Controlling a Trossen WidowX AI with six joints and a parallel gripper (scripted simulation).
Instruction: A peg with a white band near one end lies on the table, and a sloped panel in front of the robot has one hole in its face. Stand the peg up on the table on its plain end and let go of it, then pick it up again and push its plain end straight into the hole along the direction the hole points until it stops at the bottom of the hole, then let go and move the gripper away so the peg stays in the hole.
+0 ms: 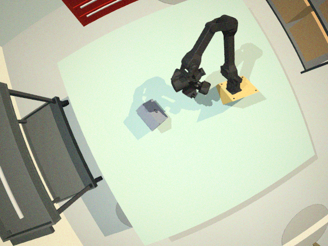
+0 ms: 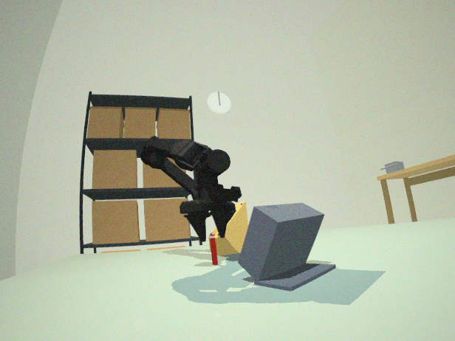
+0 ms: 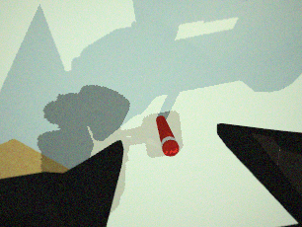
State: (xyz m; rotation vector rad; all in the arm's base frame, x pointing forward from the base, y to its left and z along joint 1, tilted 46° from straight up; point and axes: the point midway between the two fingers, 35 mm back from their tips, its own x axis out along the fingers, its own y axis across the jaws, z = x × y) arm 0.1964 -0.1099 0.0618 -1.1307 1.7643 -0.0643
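Note:
The red peg (image 2: 214,252) (image 3: 165,129) stands upright on the table, its white band near the top end. In the top view it is hidden by the arm. My gripper (image 2: 213,239) (image 3: 169,136) is wide open and points down, its fingertips about level with the peg's top or a little above it in the exterior view. The wrist view shows the peg between the two fingers' lines, touching neither. The grey sloped panel (image 1: 152,117) (image 2: 286,240) stands on its base plate; its hole (image 1: 156,111) shows in its shaded face in the top view and looks empty.
The yellow base block (image 1: 243,89) (image 2: 236,232) (image 3: 22,160) under the arm is close to the peg and the gripper. The panel stands on the far side of the peg from this block. The arm's shadow falls over the table (image 1: 199,165) and part of the panel.

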